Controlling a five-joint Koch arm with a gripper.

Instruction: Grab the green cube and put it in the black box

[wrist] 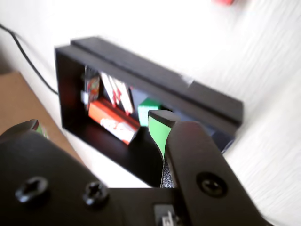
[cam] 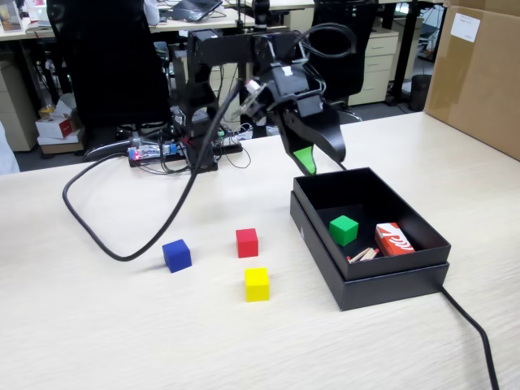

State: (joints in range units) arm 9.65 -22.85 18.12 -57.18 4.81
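Note:
The green cube (cam: 344, 230) rests on the floor of the black box (cam: 370, 272), clear of the gripper. In the wrist view the green cube (wrist: 148, 107) shows inside the black box (wrist: 155, 77), just past the green-padded fingertip. My gripper (cam: 321, 161) hangs above the box's far left corner. Its jaws stand wide apart, and the gripper (wrist: 96, 123) is open with nothing between them.
A red-and-white carton (cam: 394, 239) and some wooden sticks (cam: 364, 254) lie in the box beside the cube. On the table left of the box sit a blue cube (cam: 176, 255), a red cube (cam: 247, 242) and a yellow cube (cam: 257, 283). A black cable (cam: 106, 240) loops at left. A cardboard box (cam: 479, 65) stands at right.

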